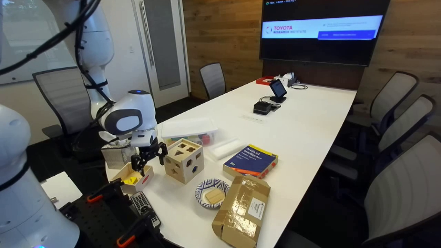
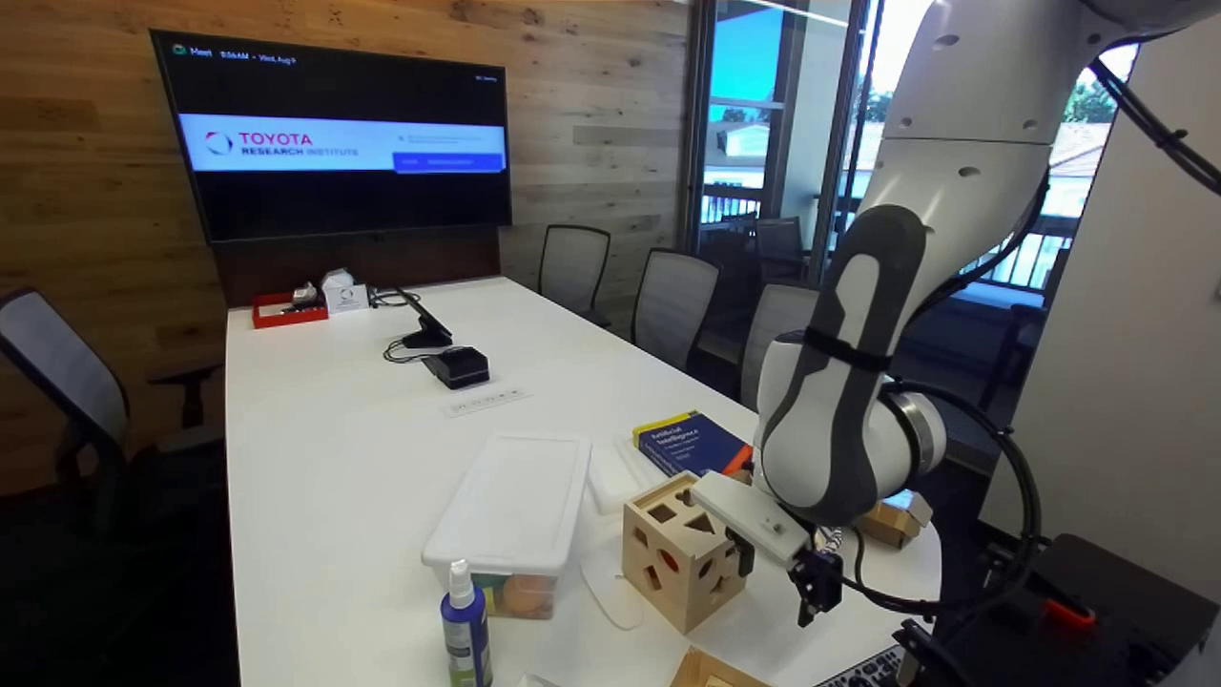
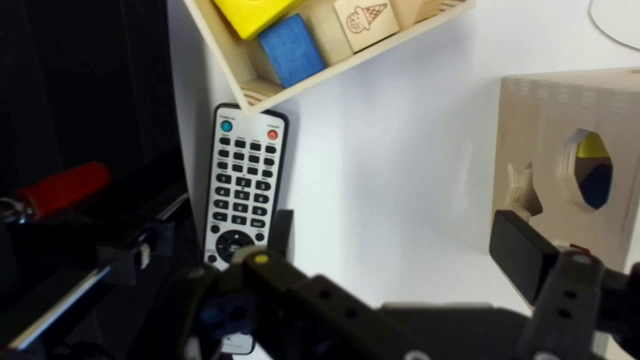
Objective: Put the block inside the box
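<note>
The box (image 1: 182, 175) is a light wooden cube with shaped holes, on the table in both exterior views (image 2: 682, 599). In the wrist view the box (image 3: 545, 115) is at the right edge; yellow and dark blue show through one hole. A small open wooden tray (image 3: 360, 56) holds a yellow block (image 3: 255, 15), a blue block (image 3: 291, 50) and a plain wood block with an ice-cream print (image 3: 367, 22). Which block is meant cannot be told. My gripper (image 3: 400, 237) is open and empty above the table, between tray and box in an exterior view (image 1: 151, 165).
A remote (image 3: 245, 185) lies beside the tray. A patterned bowl (image 1: 200, 194) with a flat wooden piece (image 1: 215, 196), a cardboard package (image 1: 237, 213) and a blue book (image 1: 249, 158) lie beyond the box. A lidded plastic bin (image 2: 515, 496) and a spray bottle (image 2: 465, 630) stand nearby.
</note>
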